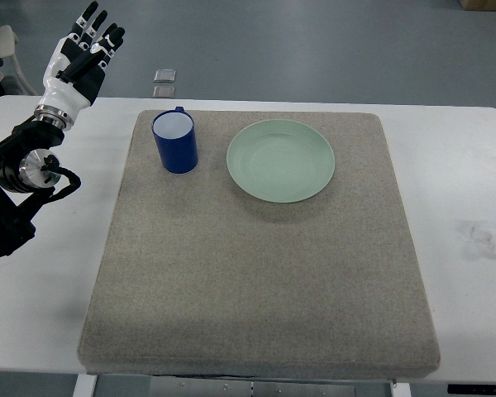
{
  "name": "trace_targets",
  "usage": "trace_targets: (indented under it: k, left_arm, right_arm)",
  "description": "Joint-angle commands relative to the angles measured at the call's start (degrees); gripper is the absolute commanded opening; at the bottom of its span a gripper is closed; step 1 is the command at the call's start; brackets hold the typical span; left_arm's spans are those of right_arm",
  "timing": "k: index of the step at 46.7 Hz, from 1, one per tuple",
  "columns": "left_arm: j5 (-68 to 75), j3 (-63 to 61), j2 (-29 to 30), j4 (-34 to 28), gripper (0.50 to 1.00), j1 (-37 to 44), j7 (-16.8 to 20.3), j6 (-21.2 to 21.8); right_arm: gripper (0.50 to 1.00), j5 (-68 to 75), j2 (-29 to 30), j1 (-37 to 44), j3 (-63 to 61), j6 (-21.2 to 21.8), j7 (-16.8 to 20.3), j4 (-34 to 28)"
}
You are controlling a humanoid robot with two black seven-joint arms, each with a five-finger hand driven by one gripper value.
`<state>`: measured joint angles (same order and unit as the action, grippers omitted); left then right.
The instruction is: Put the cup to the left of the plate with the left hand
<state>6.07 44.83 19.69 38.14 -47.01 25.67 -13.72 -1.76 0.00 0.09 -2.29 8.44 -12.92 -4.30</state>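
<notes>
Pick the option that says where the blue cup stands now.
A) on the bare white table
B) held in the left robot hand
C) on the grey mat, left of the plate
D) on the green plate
C: the blue cup stands upright on the grey mat, left of the green plate and apart from it, while the left robot hand hovers open, away from it.

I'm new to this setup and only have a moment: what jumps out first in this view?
A blue cup stands upright at the far left of a grey mat, beside and just apart from a pale green plate to its right. The left hand is raised beyond the white table's far left corner, fingers spread and holding nothing.
</notes>
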Motion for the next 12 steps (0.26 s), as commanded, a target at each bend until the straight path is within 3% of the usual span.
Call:
trace_targets:
  k: [1,12]
  left_arm:
    - [-0.1,-0.1,0.1,0.0,0.996,0.1,0.0,0.0]
    - [-0.1,-0.1,0.1,0.0,0.996,0.2,0.0,0.1]
  right_arm:
    - [0.932,0.0,0.0,0.0,0.0,0.0,0.0,0.0]
    - [0.932,-0.3,0.0,-0.1,0.1,0.7,0.0,-0.4]
